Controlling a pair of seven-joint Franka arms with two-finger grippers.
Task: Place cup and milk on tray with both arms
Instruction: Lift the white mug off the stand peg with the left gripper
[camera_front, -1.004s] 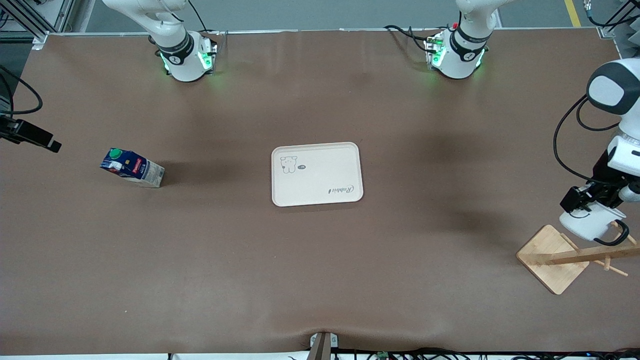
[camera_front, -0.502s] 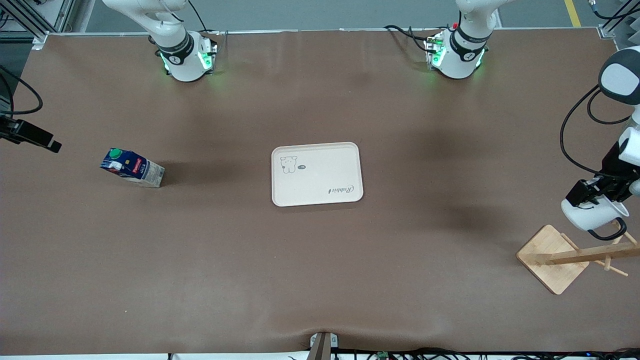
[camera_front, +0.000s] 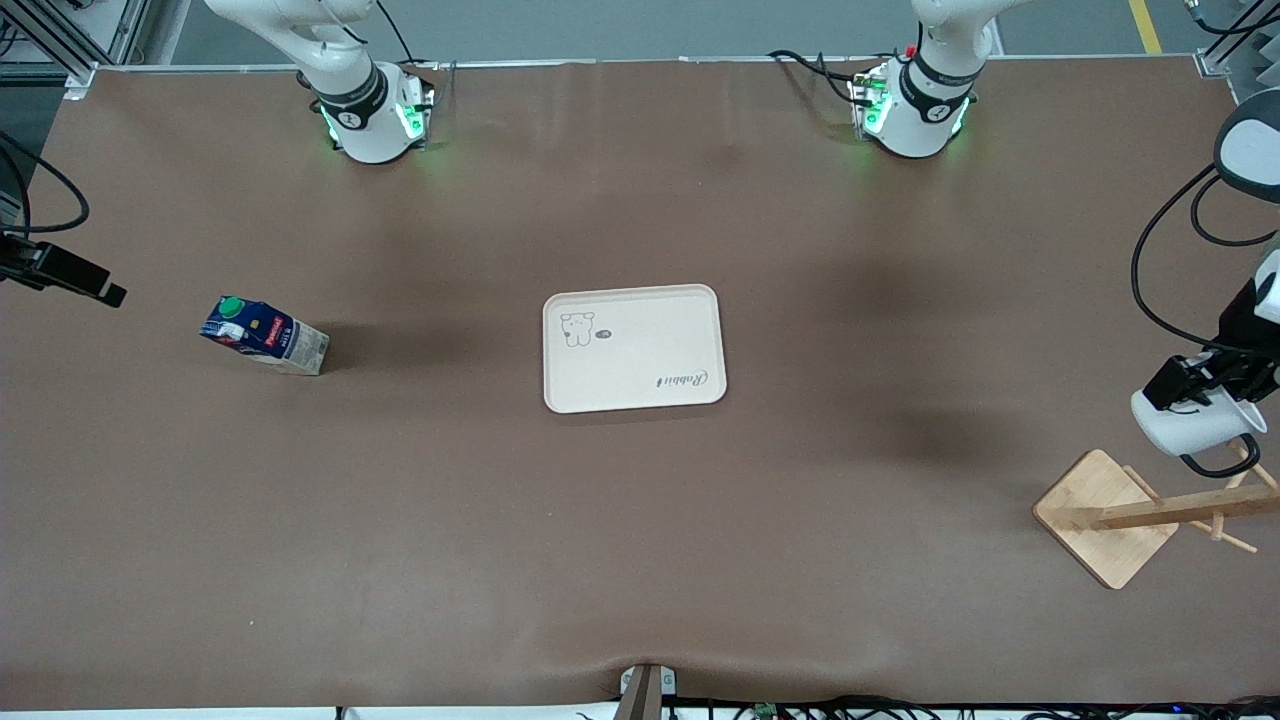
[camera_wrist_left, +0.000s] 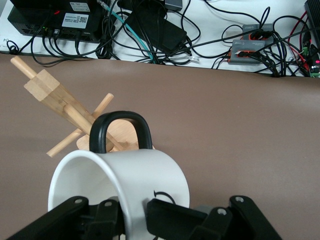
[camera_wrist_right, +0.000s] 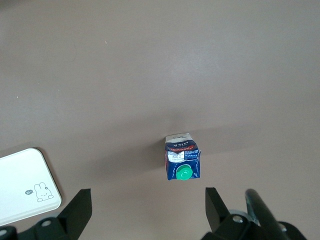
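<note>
My left gripper (camera_front: 1195, 388) is shut on the wall of the white cup (camera_front: 1192, 427), one finger inside and one outside. It holds the cup tilted over the wooden rack (camera_front: 1105, 517), and the cup's black loop handle (camera_wrist_left: 120, 131) is close to a peg. In the left wrist view the cup (camera_wrist_left: 145, 175) fills the space between my fingers. The dark-blue milk (camera_front: 265, 337) with a green cap stands on the table at the right arm's end. My right gripper (camera_wrist_right: 148, 207) is open, high above the milk (camera_wrist_right: 182, 162). The cream tray (camera_front: 650, 385) lies mid-table, empty.
The rack's square base and slanted post with pegs (camera_wrist_left: 55, 95) stand near the table edge at the left arm's end. Cables and power boxes (camera_wrist_left: 150, 30) lie off the table past the rack. A tray corner shows in the right wrist view (camera_wrist_right: 15, 200).
My left gripper has carried the cup a little up and toward the table edge at the left arm's end, off the rack's peg. The milk, tray and right arm have stayed put.
</note>
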